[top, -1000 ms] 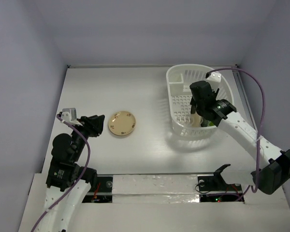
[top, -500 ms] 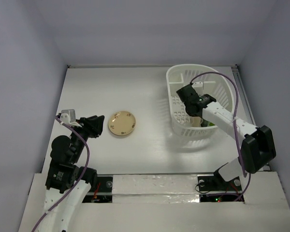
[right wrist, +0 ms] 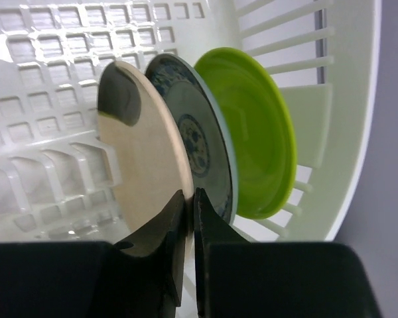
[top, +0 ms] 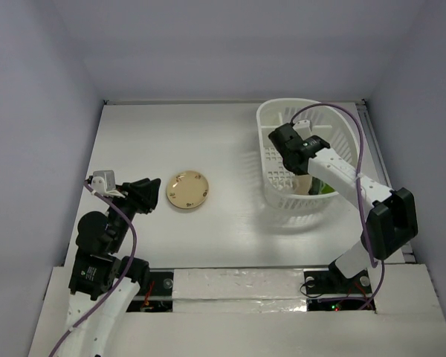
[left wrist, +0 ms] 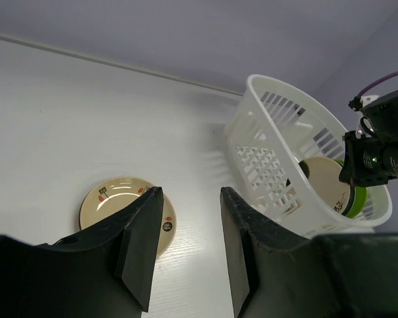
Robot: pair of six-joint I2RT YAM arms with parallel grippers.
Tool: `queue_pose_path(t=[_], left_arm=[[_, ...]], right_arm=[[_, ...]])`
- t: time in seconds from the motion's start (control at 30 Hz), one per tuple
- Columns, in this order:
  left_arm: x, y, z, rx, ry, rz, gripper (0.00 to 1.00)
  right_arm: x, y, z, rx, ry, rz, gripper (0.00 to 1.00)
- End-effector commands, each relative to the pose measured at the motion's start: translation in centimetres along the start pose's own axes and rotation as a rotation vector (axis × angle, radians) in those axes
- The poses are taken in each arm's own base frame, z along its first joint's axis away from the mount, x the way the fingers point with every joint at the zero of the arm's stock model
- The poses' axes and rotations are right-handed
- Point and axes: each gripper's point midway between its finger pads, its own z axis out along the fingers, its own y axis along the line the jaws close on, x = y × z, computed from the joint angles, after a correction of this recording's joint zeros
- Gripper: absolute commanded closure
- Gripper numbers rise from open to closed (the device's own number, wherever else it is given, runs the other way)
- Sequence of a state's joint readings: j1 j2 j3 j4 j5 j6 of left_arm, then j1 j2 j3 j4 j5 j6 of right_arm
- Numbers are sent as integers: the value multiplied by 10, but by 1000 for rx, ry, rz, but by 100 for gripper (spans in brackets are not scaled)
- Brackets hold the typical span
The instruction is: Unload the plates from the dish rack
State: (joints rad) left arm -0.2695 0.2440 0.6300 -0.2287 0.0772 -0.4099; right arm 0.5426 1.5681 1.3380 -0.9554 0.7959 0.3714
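The right end effector (right wrist: 189,197) grips the beige plate (right wrist: 142,152) inside the dish rack (top: 262,119), grey-blue plate (right wrist: 200,142) and lime green plate (right wrist: 252,132) left to unload, the left end effector (left wrist: 191,194) gaping beside the yellow plate (top: 188,190) already on the bench (top: 208,141)

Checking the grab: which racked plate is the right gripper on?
The beige plate, frontmost of three; its rim sits in the right gripper. The blue-patterned plate and lime plate stand behind.

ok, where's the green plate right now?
The green plate stands on edge in the rack, right side of the top view, next to the blue plate and the slotted wall; the beige plate is beyond the blue one.
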Motion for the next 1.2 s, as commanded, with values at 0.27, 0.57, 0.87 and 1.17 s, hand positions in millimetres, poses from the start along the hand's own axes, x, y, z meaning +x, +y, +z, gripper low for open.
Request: queue_pose_path(t=[0.27, 0.57, 0.87, 1.17], left_arm=[[-22, -14, -4, 46, -69, -3, 63], [-21, -12, -3, 39, -62, -5, 63], [-20, -12, -2, 36, -60, -5, 63], [-18, -10, 0, 27, -49, -6, 63]], right_arm=[[-34, -30, -23, 69, -79, 28, 100], [-49, -33, -37, 59, -127, 23, 100], [-99, -68, -95, 42, -319, 229, 100], [-137, 8, -178, -471, -541, 409, 100]])
